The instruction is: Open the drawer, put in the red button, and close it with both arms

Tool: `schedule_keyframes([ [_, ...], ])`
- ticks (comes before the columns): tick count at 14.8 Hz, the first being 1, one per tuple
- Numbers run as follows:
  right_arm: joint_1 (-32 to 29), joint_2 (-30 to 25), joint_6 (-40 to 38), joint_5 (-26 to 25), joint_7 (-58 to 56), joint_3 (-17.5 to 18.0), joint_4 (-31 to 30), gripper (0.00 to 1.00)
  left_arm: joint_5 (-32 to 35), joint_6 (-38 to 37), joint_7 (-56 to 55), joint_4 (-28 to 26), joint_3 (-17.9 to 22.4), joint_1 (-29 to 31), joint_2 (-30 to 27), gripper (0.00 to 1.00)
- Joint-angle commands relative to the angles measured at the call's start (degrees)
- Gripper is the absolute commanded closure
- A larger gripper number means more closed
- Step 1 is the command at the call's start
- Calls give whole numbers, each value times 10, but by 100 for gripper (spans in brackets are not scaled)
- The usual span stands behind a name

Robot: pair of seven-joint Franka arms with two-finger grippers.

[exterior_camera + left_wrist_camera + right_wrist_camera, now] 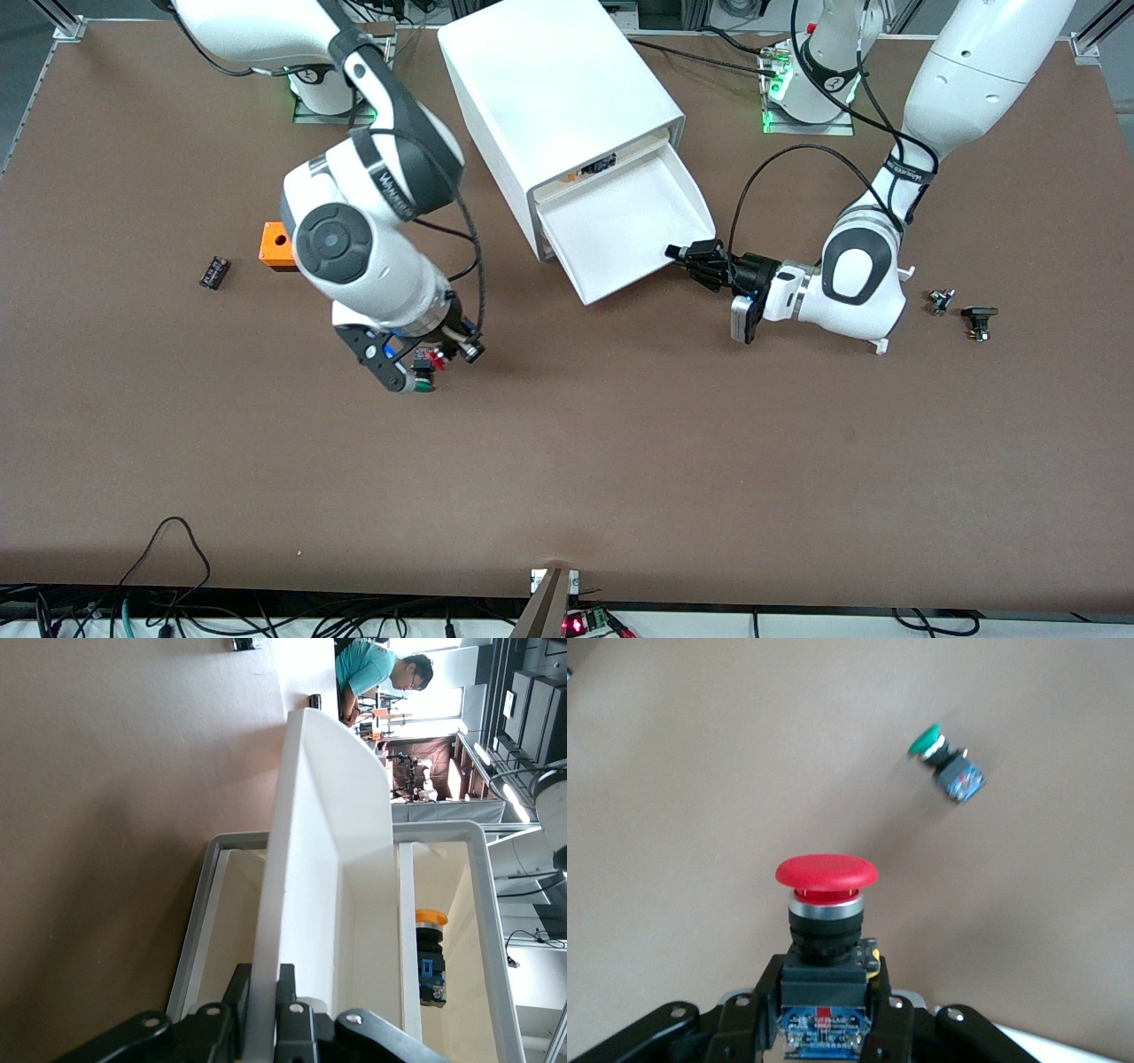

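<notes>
The white drawer stands pulled out of the white cabinet, with nothing in its tray. My left gripper is shut on the drawer's front wall at the corner toward the left arm's end; one finger sits on each side of the wall, as the left gripper shows in its wrist view. My right gripper is shut on the body of the red button, held over the table with the red button's cap pointing away from the right gripper.
A green button lies on the table just under the right hand. An orange block and a small black part lie toward the right arm's end. Two small parts lie toward the left arm's end. An orange-capped item shows in the top drawer.
</notes>
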Motion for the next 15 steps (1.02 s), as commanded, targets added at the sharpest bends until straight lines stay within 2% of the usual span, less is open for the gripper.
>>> schedule_keyframes([
  [1, 33, 10, -9, 6, 75, -2, 30, 100, 17, -2, -23, 18, 4, 0, 12, 0],
  [3, 61, 10, -6, 5, 124, -4, 37, 100, 43, -2, -28, 21, 4, 9, 4, 0],
  [5, 84, 11, 14, 4, 172, -4, 36, 100, 67, -34, -67, 42, 4, 20, -5, 0],
  [10, 148, 32, 72, 3, 292, -4, 33, 100, 205, -164, -266, 177, 4, 44, -8, 0],
  [12, 170, 50, 98, 2, 332, -4, 33, 100, 257, -178, -339, 217, 3, 50, -8, 0],
  [15, 195, 79, 137, -2, 372, -5, 32, 100, 302, -192, -403, 250, 1, 49, -12, 0],
])
